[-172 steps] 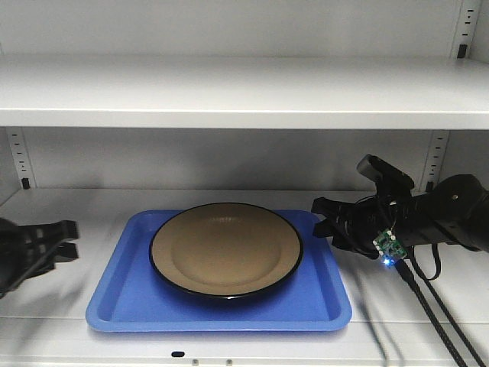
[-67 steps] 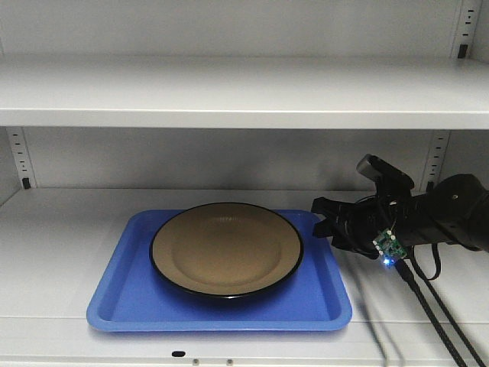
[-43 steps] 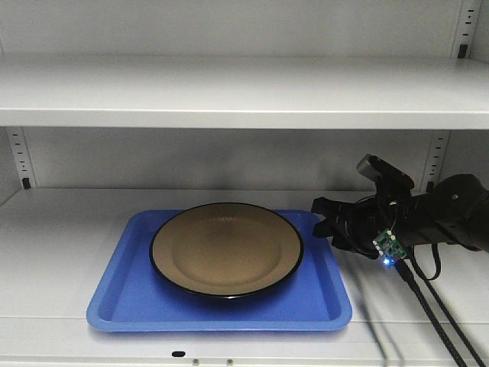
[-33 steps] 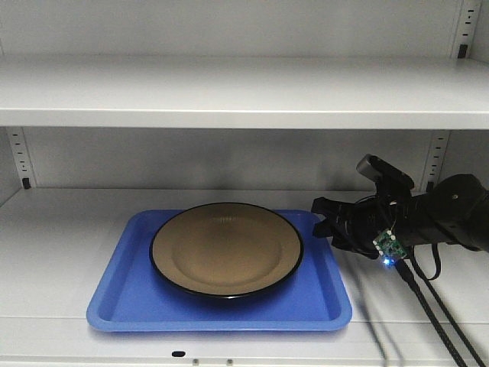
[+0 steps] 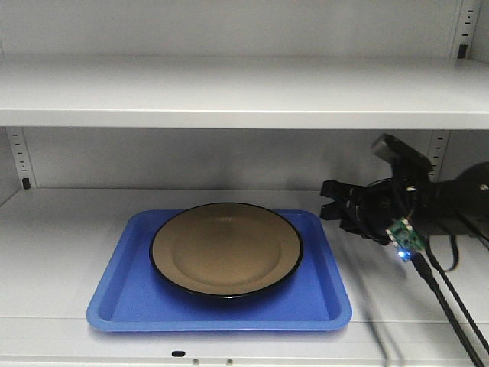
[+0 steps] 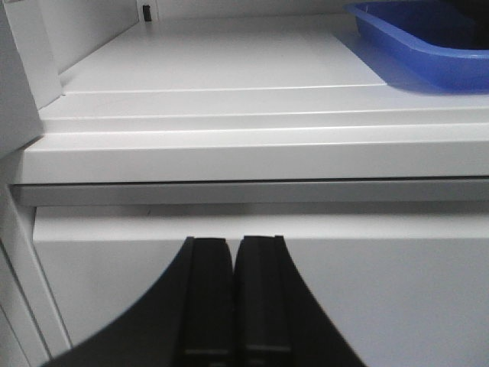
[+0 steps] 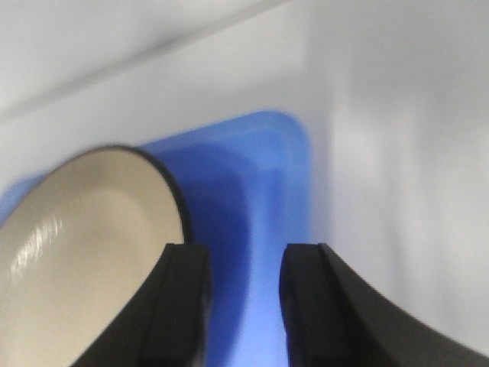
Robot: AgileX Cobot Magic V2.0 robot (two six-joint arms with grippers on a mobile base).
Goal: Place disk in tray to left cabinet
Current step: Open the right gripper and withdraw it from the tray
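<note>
The tan disk (image 5: 226, 248) with its black rim lies flat in the blue tray (image 5: 122, 294), which rests on the lower shelf of the left cabinet (image 5: 229, 92). My right gripper (image 5: 328, 200) hovers just off the tray's right rim, open and holding nothing. The right wrist view has its open gripper (image 7: 244, 256) over the tray (image 7: 267, 176), with the disk (image 7: 84, 237) to the left. The left gripper (image 6: 232, 243) is shut and empty, below the shelf's front edge, and a corner of the tray (image 6: 428, 38) shows at the upper right. It is out of the front view.
An upper shelf (image 5: 244, 115) hangs low over the tray. Slotted rails (image 5: 21, 157) run up the back corners. The right arm's cables (image 5: 447, 306) trail down across the shelf's right front. White shelf surface (image 5: 46, 245) lies left of the tray.
The left gripper has withdrawn from the shelf's left side and left the front view. In the last half second the right gripper moved right and slightly up, away from the tray's rim.
</note>
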